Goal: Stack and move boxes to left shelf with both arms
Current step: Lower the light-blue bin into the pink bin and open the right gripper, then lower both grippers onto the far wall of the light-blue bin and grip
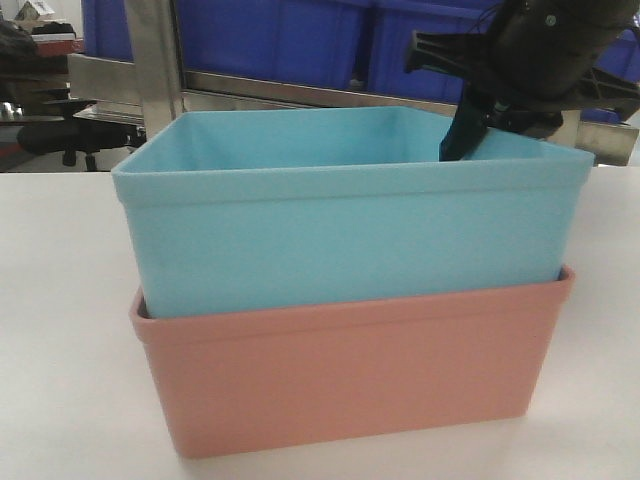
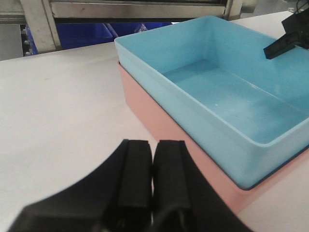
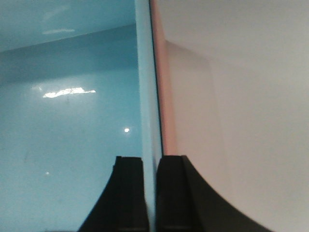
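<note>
The light blue box [image 1: 340,230] sits nested inside the salmon-pink box [image 1: 350,370] on the white table. My right gripper [image 3: 150,162] reaches down from above at the stack's right side. It is shut on the blue box's [image 3: 72,121] thin right wall, one finger inside and one outside by the pink rim [image 3: 164,96]. It also shows as a black arm [image 1: 465,130]. My left gripper [image 2: 153,145] is shut on nothing, hovering over the table just left of the pink box [image 2: 159,121]. The steel shelf rail [image 1: 300,90] runs behind the table.
Dark blue bins [image 1: 300,35] stand behind the steel rail and its upright post [image 1: 155,60]. White tabletop [image 2: 63,106] stretches left of the stack. An office chair [image 1: 60,130] stands at the far left beyond the table.
</note>
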